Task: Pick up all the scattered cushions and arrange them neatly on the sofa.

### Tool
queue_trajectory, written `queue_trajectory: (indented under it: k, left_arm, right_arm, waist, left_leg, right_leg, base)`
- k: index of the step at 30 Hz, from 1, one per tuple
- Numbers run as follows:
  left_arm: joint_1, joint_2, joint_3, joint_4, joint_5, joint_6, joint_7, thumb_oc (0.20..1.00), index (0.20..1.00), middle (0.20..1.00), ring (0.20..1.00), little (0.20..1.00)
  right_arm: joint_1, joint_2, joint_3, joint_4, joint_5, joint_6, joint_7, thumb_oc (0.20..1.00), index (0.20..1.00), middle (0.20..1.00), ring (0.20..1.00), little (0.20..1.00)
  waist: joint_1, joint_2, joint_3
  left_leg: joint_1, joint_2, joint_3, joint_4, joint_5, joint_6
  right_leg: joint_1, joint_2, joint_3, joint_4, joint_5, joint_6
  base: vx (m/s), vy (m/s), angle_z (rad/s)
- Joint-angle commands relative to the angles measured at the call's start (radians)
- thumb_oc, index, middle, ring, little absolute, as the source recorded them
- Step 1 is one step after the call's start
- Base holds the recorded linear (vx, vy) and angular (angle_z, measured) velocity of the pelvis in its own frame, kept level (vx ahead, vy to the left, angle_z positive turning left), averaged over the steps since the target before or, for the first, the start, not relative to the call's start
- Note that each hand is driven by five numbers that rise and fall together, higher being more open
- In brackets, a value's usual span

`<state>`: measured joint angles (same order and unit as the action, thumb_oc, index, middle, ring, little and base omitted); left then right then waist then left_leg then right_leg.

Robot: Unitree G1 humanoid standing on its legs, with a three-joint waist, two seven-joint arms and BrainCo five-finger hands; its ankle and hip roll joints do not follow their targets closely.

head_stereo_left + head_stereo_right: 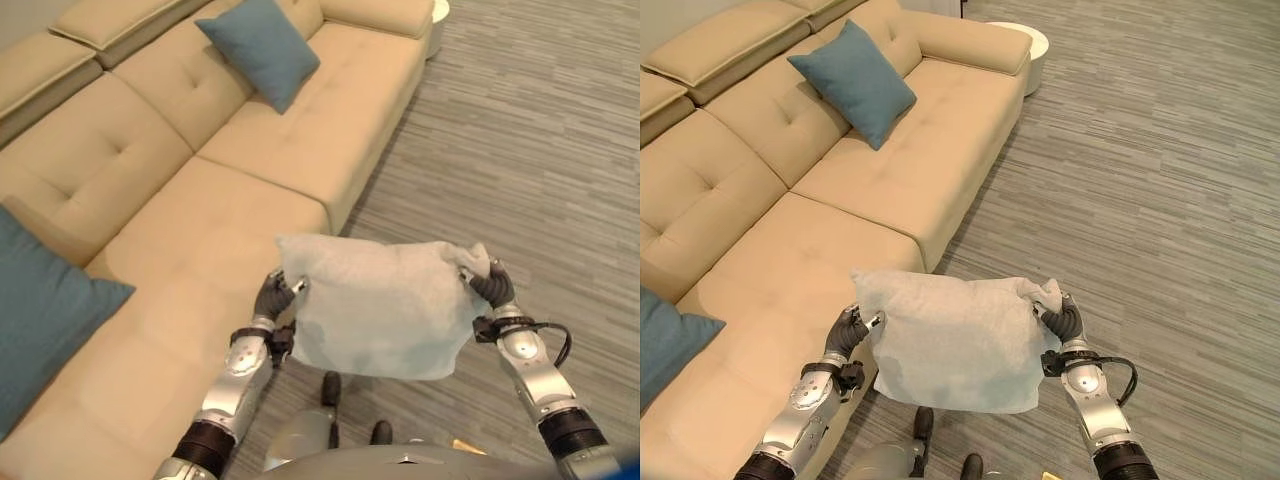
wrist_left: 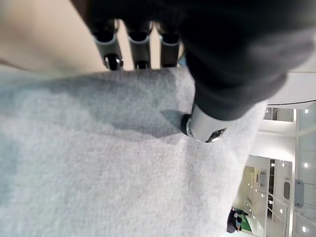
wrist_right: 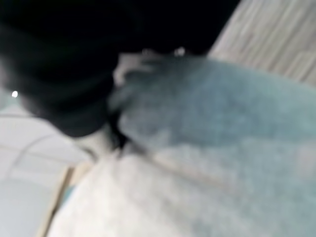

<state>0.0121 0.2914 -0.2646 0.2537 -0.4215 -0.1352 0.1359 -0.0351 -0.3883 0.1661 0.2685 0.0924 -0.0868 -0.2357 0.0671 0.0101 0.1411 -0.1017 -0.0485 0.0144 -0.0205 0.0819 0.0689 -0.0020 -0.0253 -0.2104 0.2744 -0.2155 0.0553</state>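
Pale grey fuzzy cushion (image 1: 385,305), square, upper corners bunched, slightly sagging

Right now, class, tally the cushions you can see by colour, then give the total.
Blue cushions: 2, one leaning on the sofa back and one at the sofa's near end.
Light grey cushions: 1, held up between the left robot hand and the right robot hand.
Total: 3 cushions.

Pale grey cushion (image 1: 385,305) held upright – 2 blue cushions (image 1: 262,48) on sofa (image 1: 240,170).
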Motion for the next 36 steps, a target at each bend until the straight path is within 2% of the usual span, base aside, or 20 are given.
queue_trajectory:
  k: [1, 3, 5, 7, 8, 10, 13, 16, 18, 20, 21, 22, 23, 25, 27, 29, 32, 33, 34, 36]
  left_arm:
    - [-0.062, 0.028, 0.001, -0.16, -0.007, -0.095, -0.016, 0.2, 0.2, 0.2, 0.2, 0.2]
    - [-0.067, 0.033, 0.006, -0.167, -0.004, -0.099, -0.009, 0.2, 0.2, 0.2, 0.2, 0.2]
    - [-0.073, 0.033, 0.01, -0.176, -0.004, -0.104, -0.01, 0.2, 0.2, 0.2, 0.2, 0.2]
    - [-0.076, 0.031, 0.011, -0.175, -0.007, -0.104, -0.011, 0.2, 0.2, 0.2, 0.2, 0.2]
    - [-0.097, 0.025, 0.008, -0.169, -0.008, -0.106, -0.012, 0.2, 0.2, 0.2, 0.2, 0.2]
    - [-0.116, 0.02, -0.002, -0.16, 0.001, -0.112, -0.013, 0.2, 0.2, 0.2, 0.2, 0.2]
    - [-0.128, 0.018, -0.011, -0.155, 0.006, -0.115, -0.016, 0.2, 0.2, 0.2, 0.2, 0.2]
    - [-0.118, 0.01, -0.011, -0.159, 0.011, -0.117, -0.027, 0.2, 0.2, 0.2, 0.2, 0.2]
    - [-0.113, 0.007, -0.006, -0.158, 0.002, -0.117, -0.028, 0.2, 0.2, 0.2, 0.2, 0.2]
    - [-0.11, 0.004, -0.006, -0.154, -0.007, -0.117, -0.03, 0.2, 0.2, 0.2, 0.2, 0.2]
    - [-0.111, 0.001, -0.008, -0.155, -0.015, -0.116, -0.03, 0.2, 0.2, 0.2, 0.2, 0.2]
    - [-0.112, -0.006, -0.015, -0.155, -0.036, -0.118, -0.025, 0.2, 0.2, 0.2, 0.2, 0.2]
    - [-0.116, -0.01, -0.023, -0.154, -0.039, -0.117, -0.028, 0.2, 0.2, 0.2, 0.2, 0.2]
    - [-0.124, -0.016, -0.036, -0.138, -0.038, -0.113, -0.031, 0.2, 0.2, 0.2, 0.2, 0.2]
    - [-0.137, -0.017, -0.046, -0.13, -0.036, -0.11, -0.033, 0.2, 0.2, 0.2, 0.2, 0.2]
    - [-0.15, -0.014, -0.053, -0.124, -0.031, -0.104, -0.027, 0.2, 0.2, 0.2, 0.2, 0.2]
    - [-0.142, -0.007, -0.049, -0.136, -0.029, -0.104, -0.024, 0.2, 0.2, 0.2, 0.2, 0.2]
    - [-0.136, -0.006, -0.048, -0.14, -0.032, -0.101, -0.028, 0.2, 0.2, 0.2, 0.2, 0.2]
    - [-0.114, 0.007, -0.04, -0.149, -0.026, -0.09, -0.035, 0.2, 0.2, 0.2, 0.2, 0.2]
    - [-0.11, 0.013, -0.036, -0.153, -0.025, -0.09, -0.036, 0.2, 0.2, 0.2, 0.2, 0.2]
  right_arm:
    - [-0.071, 0.05, -0.003, -0.086, -0.016, -0.078, 0.027, 0.2, 0.2, 0.2, 0.2, 0.2]
    - [-0.074, 0.059, -0.003, -0.089, -0.017, -0.08, 0.029, 0.2, 0.2, 0.2, 0.2, 0.2]
    - [-0.075, 0.058, -0.007, -0.089, -0.015, -0.08, 0.029, 0.2, 0.2, 0.2, 0.2, 0.2]
    - [-0.074, 0.056, -0.011, -0.09, -0.012, -0.081, 0.028, 0.2, 0.2, 0.2, 0.2, 0.2]
    - [-0.071, 0.052, -0.019, -0.094, -0.007, -0.083, 0.02, 0.2, 0.2, 0.2, 0.2, 0.2]
    - [-0.071, 0.05, -0.025, -0.097, -0.011, -0.082, 0.015, 0.2, 0.2, 0.2, 0.2, 0.2]
    - [-0.073, 0.045, -0.029, -0.096, -0.012, -0.086, 0.014, 0.2, 0.2, 0.2, 0.2, 0.2]
    - [-0.067, 0.045, -0.025, -0.088, -0.012, -0.091, 0.02, 0.2, 0.2, 0.2, 0.2, 0.2]
    - [-0.066, 0.042, -0.023, -0.087, -0.011, -0.091, 0.023, 0.2, 0.2, 0.2, 0.2, 0.2]
    - [-0.064, 0.034, -0.022, -0.088, -0.002, -0.097, 0.029, 0.2, 0.2, 0.2, 0.2, 0.2]
    - [-0.064, 0.028, -0.022, -0.089, 0.005, -0.099, 0.028, 0.2, 0.2, 0.2, 0.2, 0.2]
    - [-0.063, 0.018, -0.026, -0.087, 0.017, -0.096, 0.018, 0.2, 0.2, 0.2, 0.2, 0.2]
    - [-0.063, 0.013, -0.031, -0.087, 0.021, -0.096, 0.01, 0.2, 0.2, 0.2, 0.2, 0.2]
    - [-0.058, 0.011, -0.045, -0.086, 0.026, -0.099, -0.004, 0.2, 0.2, 0.2, 0.2, 0.2]
    - [-0.057, 0.003, -0.054, -0.087, 0.019, -0.096, -0.016, 0.2, 0.2, 0.2, 0.2, 0.2]
    - [-0.059, 0.001, -0.062, -0.08, 0.02, -0.095, -0.036, 0.2, 0.2, 0.2, 0.2, 0.2]
    - [-0.064, 0.006, -0.057, -0.077, 0.025, -0.094, -0.03, 0.2, 0.2, 0.2, 0.2, 0.2]
    - [-0.063, 0.01, -0.056, -0.076, 0.026, -0.091, -0.025, 0.2, 0.2, 0.2, 0.2, 0.2]
    - [-0.06, 0.033, -0.049, -0.085, 0.021, -0.087, -0.009, 0.2, 0.2, 0.2, 0.2, 0.2]
    - [-0.061, 0.036, -0.047, -0.082, 0.017, -0.085, -0.006, 0.2, 0.2, 0.2, 0.2, 0.2]
  waist:
    - [0.031, -0.045, -0.042]
    - [0.018, -0.027, -0.034]
    - [-0.005, -0.021, -0.032]
    - [-0.014, -0.021, -0.029]
    - [-0.034, -0.029, -0.025]
    - [-0.058, -0.03, -0.02]
    - [-0.07, -0.031, -0.016]
    - [-0.071, -0.043, -0.043]
    - [-0.07, -0.042, -0.052]
    - [-0.065, -0.041, -0.056]
    - [-0.063, -0.044, -0.052]
    - [-0.063, -0.054, -0.042]
    - [-0.059, -0.061, -0.034]
    - [-0.055, -0.063, -0.034]
    - [-0.056, -0.067, -0.042]
    - [-0.059, -0.063, -0.037]
    - [-0.056, -0.056, -0.041]
    - [-0.056, -0.056, -0.045]
    - [-0.046, -0.067, -0.064]
    - [-0.041, -0.067, -0.064]
  left_leg:
    - [0.0, -0.006, 0.01, 0.106, -0.135, -0.041]
    - [0.034, -0.004, 0.005, 0.087, -0.145, -0.035]
    - [0.078, -0.014, -0.014, 0.056, -0.15, -0.037]
    - [0.091, -0.015, -0.021, 0.049, -0.155, -0.04]
    - [0.115, -0.028, -0.041, 0.041, -0.165, -0.046]
    - [0.142, -0.033, -0.07, 0.038, -0.179, -0.052]
    - [0.165, -0.036, -0.091, 0.043, -0.2, -0.054]
    - [0.21, -0.038, -0.12, 0.055, -0.243, -0.063]
    - [0.213, -0.032, -0.122, 0.067, -0.252, -0.071]
    - [0.196, -0.029, -0.127, 0.142, -0.254, -0.091]
    - [0.169, -0.027, -0.122, 0.209, -0.241, -0.106]
    - [0.096, -0.01, -0.063, 0.324, -0.227, -0.122]
    - [0.049, 0.005, -0.016, 0.357, -0.224, -0.122]
    - [0.009, 0.045, 0.072, 0.312, -0.246, -0.109]
    - [-0.036, 0.061, 0.14, 0.242, -0.201, -0.101]
    - [-0.095, 0.087, 0.22, 0.193, -0.12, -0.115]
    - [-0.054, 0.083, 0.208, 0.13, -0.11, -0.112]
    - [-0.043, 0.075, 0.195, 0.119, -0.118, -0.106]
    - [0.004, 0.054, 0.199, 0.089, -0.14, -0.08]
    - [0.018, 0.051, 0.204, 0.081, -0.145, -0.072]
  right_leg:
    - [-0.058, -0.076, 0.05, 0.105, 0.186, 0.103]
    - [-0.129, -0.084, 0.039, 0.156, 0.2, 0.103]
    - [-0.165, -0.055, 0.046, 0.045, 0.174, 0.076]
    - [-0.168, -0.046, 0.049, 0.001, 0.179, 0.071]
    - [-0.206, -0.042, 0.08, -0.125, 0.216, 0.075]
    - [-0.226, -0.032, 0.128, -0.193, 0.257, 0.094]
    - [-0.239, -0.039, 0.13, -0.212, 0.287, 0.106]
    - [-0.197, -0.05, 0.121, -0.237, 0.309, 0.098]
    - [-0.183, -0.05, 0.114, -0.238, 0.304, 0.093]
    - [-0.143, -0.049, 0.099, -0.249, 0.289, 0.078]
    - [-0.119, -0.05, 0.09, -0.254, 0.281, 0.07]
    - [-0.087, -0.066, 0.059, -0.26, 0.26, 0.055]
    - [-0.066, -0.079, 0.038, -0.271, 0.246, 0.049]
    - [-0.03, -0.083, -0.012, -0.297, 0.224, 0.051]
    - [-0.012, -0.089, -0.049, -0.316, 0.217, 0.056]
    - [0.013, -0.083, -0.088, -0.325, 0.197, 0.053]
    - [0.022, -0.074, -0.101, -0.304, 0.18, 0.055]
    - [0.025, -0.075, -0.102, -0.291, 0.176, 0.058]
    - [0.024, -0.097, -0.089, -0.225, 0.155, 0.07]
    - [0.017, -0.106, -0.087, -0.19, 0.151, 0.076]
  base:
    - [0.16, 0.139, 0.18]
    - [0.21, 0.095, 0.23]
    - [0.31, 0.037, 0.09]
    - [0.21, -0.039, 0.26]
    - [0.27, -0.08, 0.52]
    - [0.27, -0.078, 0.36]
    - [0.2, -0.07, 0.87]
    - [0.3, -0.137, 0.53]
    - [0.21, -0.119, 0.37]
    - [0.2, -0.143, 0.34]
    - [0.17, -0.142, 0.49]
    - [0.12, -0.115, 0.59]
    - [0.1, -0.095, 0.67]
    - [0.12, -0.068, 0.75]
    - [0.12, -0.03, 0.94]
    - [0.14, 0.025, 1.11]
    - [0.13, 0.055, 0.41]
    - [0.36, 0.256, -0.11]
    - [0.35, 0.281, -0.17]
    - [0.19, 0.187, -0.08]
